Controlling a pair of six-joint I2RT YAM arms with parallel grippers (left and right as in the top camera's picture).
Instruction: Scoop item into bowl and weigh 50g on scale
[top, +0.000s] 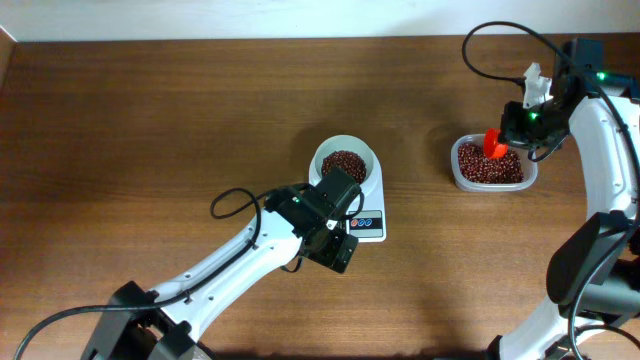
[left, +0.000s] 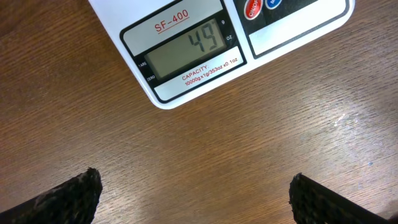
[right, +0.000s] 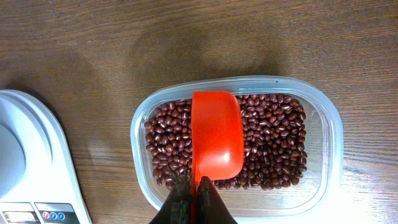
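Observation:
The white bowl (top: 347, 158) holds a heap of reddish-brown beans (top: 344, 161) and stands on the white scale (top: 368, 222). The scale's display (left: 186, 53) reads 49. My left gripper (left: 196, 196) is open and empty above the wood just in front of the scale. My right gripper (right: 198, 199) is shut on the handle of an orange scoop (right: 216, 137), held over the clear tub (right: 326, 118) of beans (right: 273, 143). The scoop shows its smooth back; I cannot see whether it holds any beans. It also shows in the overhead view (top: 494, 143).
The clear tub (top: 456, 172) stands right of the scale on the brown wooden table (top: 150, 130). Black cables loop by the left arm (top: 235, 205) and above the right arm (top: 500, 40). The table's far edge meets a pale wall at the top.

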